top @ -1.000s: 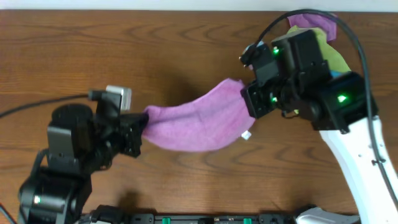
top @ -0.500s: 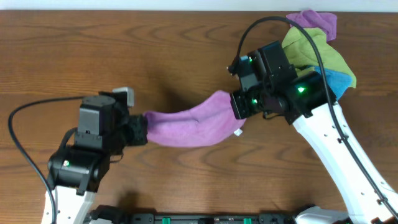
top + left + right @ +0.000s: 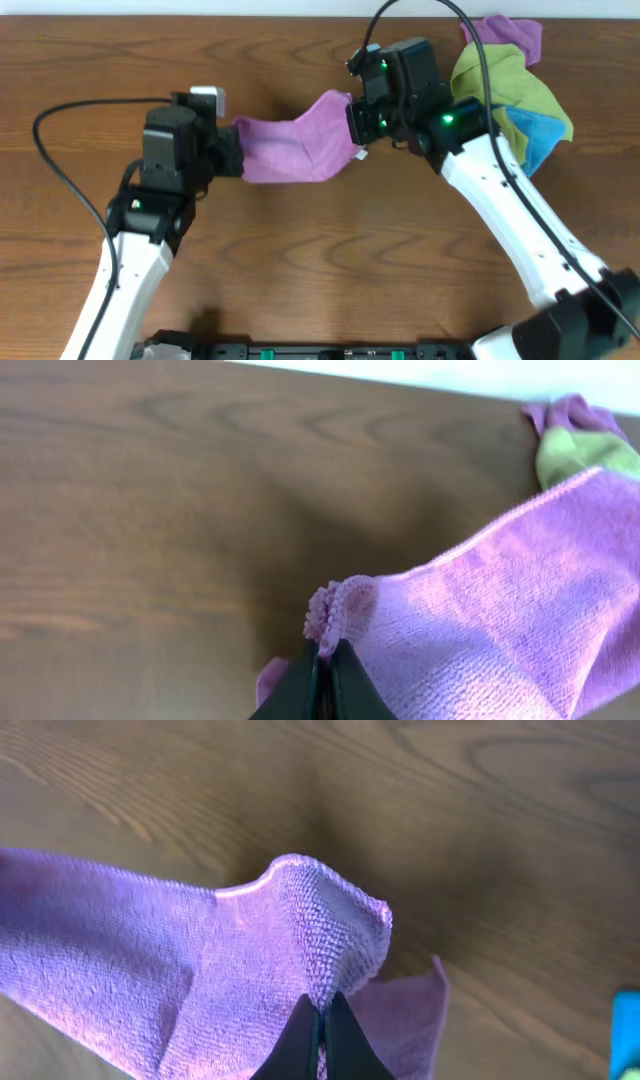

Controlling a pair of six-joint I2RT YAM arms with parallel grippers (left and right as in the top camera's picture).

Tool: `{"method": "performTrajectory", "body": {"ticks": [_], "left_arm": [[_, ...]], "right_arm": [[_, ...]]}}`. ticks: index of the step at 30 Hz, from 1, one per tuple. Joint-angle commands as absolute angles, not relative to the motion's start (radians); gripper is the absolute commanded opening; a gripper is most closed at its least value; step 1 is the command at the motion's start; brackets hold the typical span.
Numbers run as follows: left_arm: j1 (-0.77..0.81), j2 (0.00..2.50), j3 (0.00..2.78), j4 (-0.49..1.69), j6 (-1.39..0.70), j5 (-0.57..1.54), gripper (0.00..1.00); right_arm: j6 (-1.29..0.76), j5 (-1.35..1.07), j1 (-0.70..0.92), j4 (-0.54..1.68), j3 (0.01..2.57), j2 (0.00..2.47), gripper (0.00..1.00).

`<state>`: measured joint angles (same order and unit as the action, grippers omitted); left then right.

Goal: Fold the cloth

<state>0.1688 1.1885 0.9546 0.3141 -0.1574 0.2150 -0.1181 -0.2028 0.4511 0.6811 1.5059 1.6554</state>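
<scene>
Lilac cloth (image 3: 295,148): slung over wooden tabletop (image 3: 300,260); left tool (image 3: 233,157) clamped on one end; right tool (image 3: 353,122) clamped on the other.

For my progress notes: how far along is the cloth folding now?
Done: the left gripper and the right gripper are each shut on one end of the cloth. In hand: it hangs between them, apparently above the table. Left: no fold shows yet.
</scene>
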Motion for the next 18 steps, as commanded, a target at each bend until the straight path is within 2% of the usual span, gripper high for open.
{"method": "performTrajectory", "body": {"ticks": [1,7,10,13,16,17,18], "left_arm": [[0.123,1.241,0.96,0.253,-0.134,0.202,0.06],[0.071,1.35,0.962,-0.001,-0.135,0.261,0.06],[0.071,1.356,0.965,0.006,-0.138,0.31,0.06],[0.072,1.336,0.965,0.151,-0.138,0.439,0.06],[0.071,1.303,0.965,0.4,-0.137,0.519,0.06],[0.071,1.282,0.965,0.535,-0.133,0.538,0.06],[0.071,1.263,0.965,0.636,-0.124,0.555,0.06]], "right_arm": [[-0.107,-0.198,0.432,0.619,1.512,1.674,0.01],[-0.112,-0.199,0.4,0.411,1.512,1.75,0.01],[-0.119,-0.21,0.398,0.407,1.515,1.748,0.01],[-0.12,-0.292,0.401,0.539,1.528,1.734,0.01],[-0.119,-0.422,0.414,0.746,1.528,1.727,0.01],[-0.119,-0.461,0.419,0.852,1.528,1.727,0.09],[-0.119,-0.472,0.42,0.927,1.528,1.726,0.23]]}}
